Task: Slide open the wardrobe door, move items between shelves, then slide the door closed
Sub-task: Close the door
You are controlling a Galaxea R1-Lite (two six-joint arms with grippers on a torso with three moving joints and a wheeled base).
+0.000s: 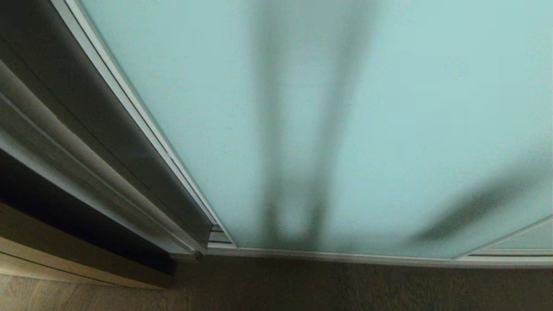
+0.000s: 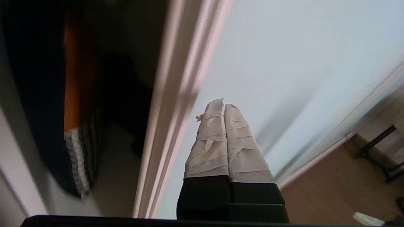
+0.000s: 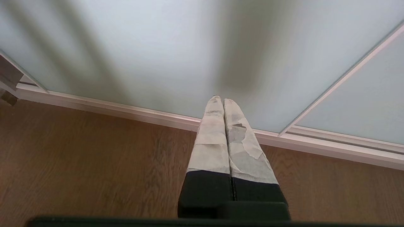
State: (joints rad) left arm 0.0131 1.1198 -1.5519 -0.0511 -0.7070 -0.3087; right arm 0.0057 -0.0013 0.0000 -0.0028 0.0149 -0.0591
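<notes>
Left gripper [image 2: 223, 105] was clamped fully closed, taped fingers [image 2: 210, 148] pressed flat together, nothing between them. Its tips sat in front of the frosted glass of the sliding wardrobe door [image 2: 284, 56], just beside the door's silver-white vertical frame [image 2: 176, 104]; contact with the glass couldn't be confirmed from the wrist view.

Right gripper [image 3: 223, 100] was likewise clenched, empty, pointing toward the door's bottom rail [image 3: 126, 110] above the wooden floor [image 3: 79, 164].

Count: two grippers, both closed and empty. Two glass panels showed in the right wrist view, the main one [image 3: 157, 47] and a second [image 3: 363, 104] overlapping beyond a diagonal frame line. One bag was visible: the houndstooth bag [image 2: 75, 148], orange-brown inside showing, in the dark wardrobe opening on a pale shelf [image 2: 120, 170]. The black pouch wasn't discernible.

Relative to the left gripper, the bag lay past the door frame, on the open side, well apart from the fingertips.

Head view: door [image 1: 345, 108] filled most of the frame, floor track [image 1: 345, 257] along its base, opening at its left edge. Neither arm appeared there directly.
</notes>
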